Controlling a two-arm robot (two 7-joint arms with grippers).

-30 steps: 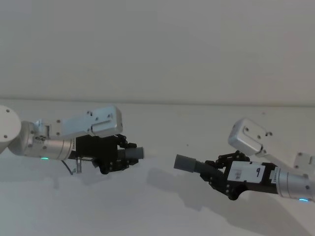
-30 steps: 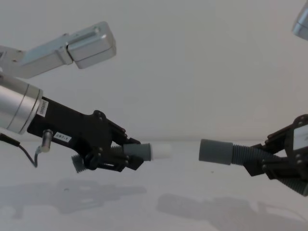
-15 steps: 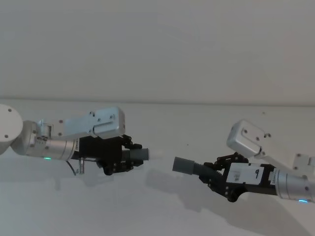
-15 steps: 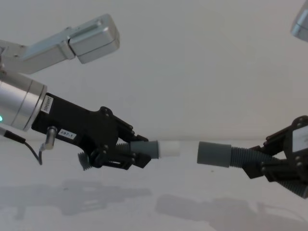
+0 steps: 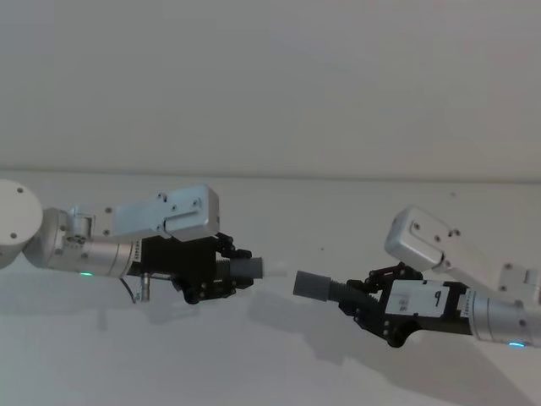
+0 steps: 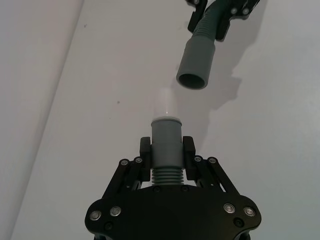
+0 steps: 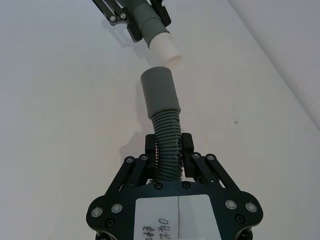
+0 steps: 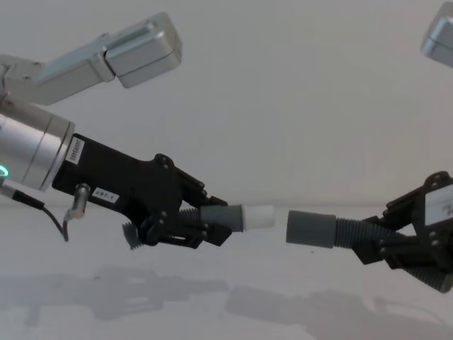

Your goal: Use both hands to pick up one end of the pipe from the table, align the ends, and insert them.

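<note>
Both halves of the pipe are held clear above the surface (image 8: 212, 319). The left end effector (image 8: 212, 228) is clamped on the smooth cuff of the short piece (image 6: 165, 176), just in front of its ribs. The right end effector (image 8: 379, 249) is clamped on the ribs of the long piece (image 7: 167, 150), a little way back from its sleeve (image 8: 310, 229). Key relation, taking the sleeve as reference: the whitish tip (image 8: 260, 215) lies to the robot's left of the sleeve mouth, near it but not touching. Chest view puts the tip slightly higher than the mouth. The long axes run roughly end to end but are not coaxial; in the left wrist view the mouth sits off the tip's line and is canted. Judgement: correct the offset and angle first, then close the gap. The left end effector is nearer the joint. Both pieces are dark grey and ribbed; the sleeve bore is visibly wider than the tip.
</note>
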